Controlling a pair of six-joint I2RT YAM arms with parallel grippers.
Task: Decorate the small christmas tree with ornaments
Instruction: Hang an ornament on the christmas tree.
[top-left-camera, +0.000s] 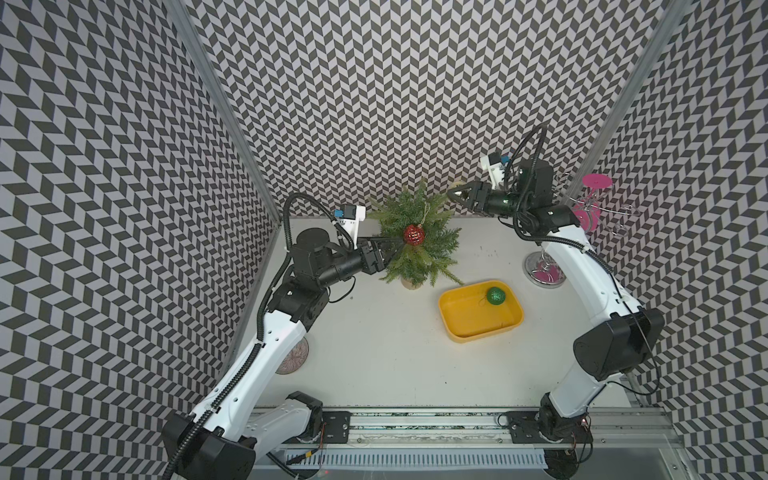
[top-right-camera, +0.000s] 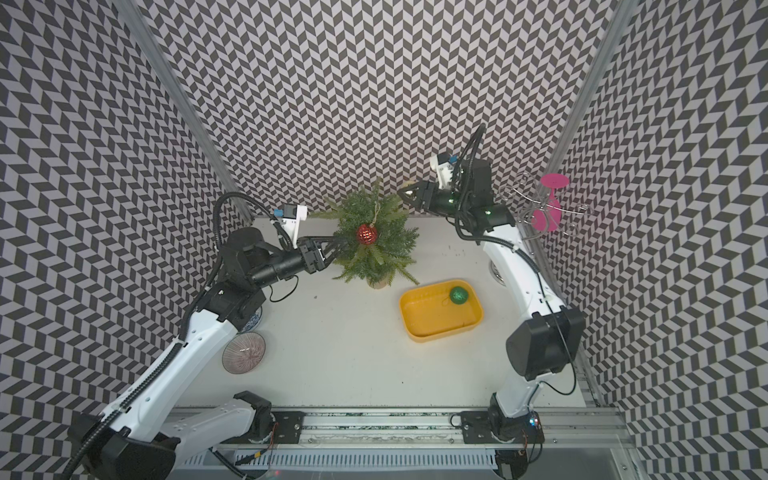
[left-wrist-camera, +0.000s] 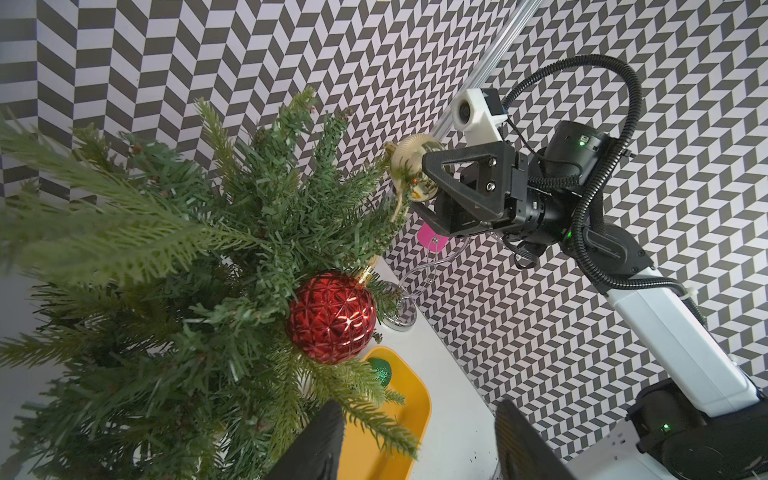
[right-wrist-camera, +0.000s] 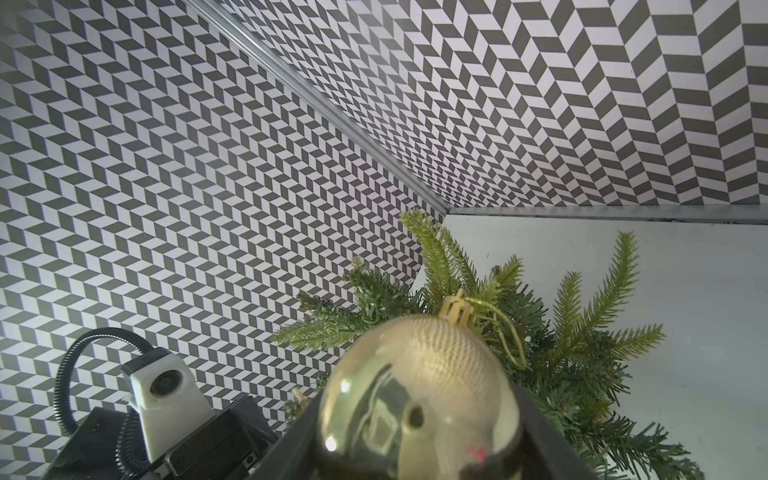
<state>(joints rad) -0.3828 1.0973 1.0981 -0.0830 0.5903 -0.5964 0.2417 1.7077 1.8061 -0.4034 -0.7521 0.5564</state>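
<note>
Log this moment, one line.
right claw shut on gold bauble beside tree | left claw open at tree | red bauble hung | green bauble in tray

Bare tabletop (top-left-camera: 374, 365) fronts the tree (top-left-camera: 434, 249); left arm (top-left-camera: 324, 266), yellow tray (top-left-camera: 469, 322) and right jaws' gold bauble (right-wrist-camera: 415, 374) crowd it.

Both top views look down from above the arm bases over the whole worktop (top-left-camera: 374, 353), nearly coinciding. Left wrist view: close against the small christmas tree (left-wrist-camera: 166, 270), facing the right gripper (left-wrist-camera: 417, 183). Right wrist view: looking back past the gold ornament (right-wrist-camera: 415, 395).
</note>
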